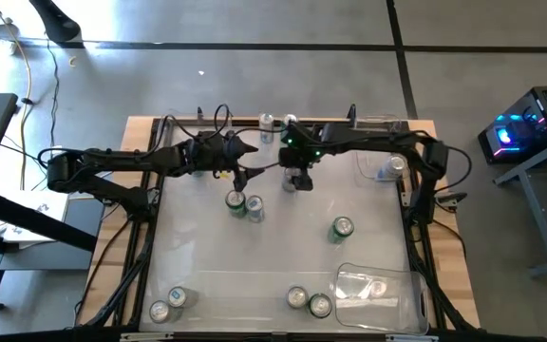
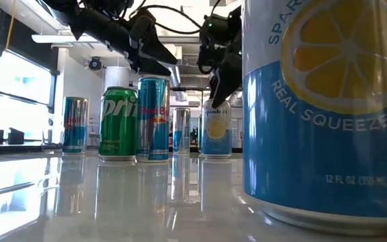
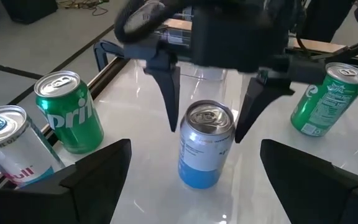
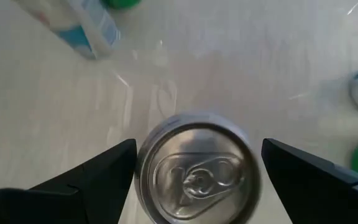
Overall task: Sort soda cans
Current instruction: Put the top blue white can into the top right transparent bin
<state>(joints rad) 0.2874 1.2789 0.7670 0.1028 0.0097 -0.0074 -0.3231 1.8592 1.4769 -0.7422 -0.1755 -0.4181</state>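
The right gripper (image 3: 207,118) hangs with its two fingers spread wide on either side of a blue-and-white lemon can (image 3: 206,152), not clamped on it; the can stands upright on the white table (image 1: 207,261) toward the far edge, near the middle. The left gripper (image 1: 252,152) hovers just beside it, fingers also apart and holding nothing.

Just nearer stand a green Sprite can (image 2: 119,124) and a blue-silver Red Bull can (image 2: 153,119), touching or almost so. Another Red Bull can (image 2: 74,124) stands apart from them. A can close to the low camera (image 2: 324,107) reads "REAL SQUEEZED" and "12 FL OZ (355 mL)" under a lemon picture.

A clear bin (image 1: 380,290) at the near right corner is empty; another clear bin (image 1: 383,157) at the far right corner holds one can.
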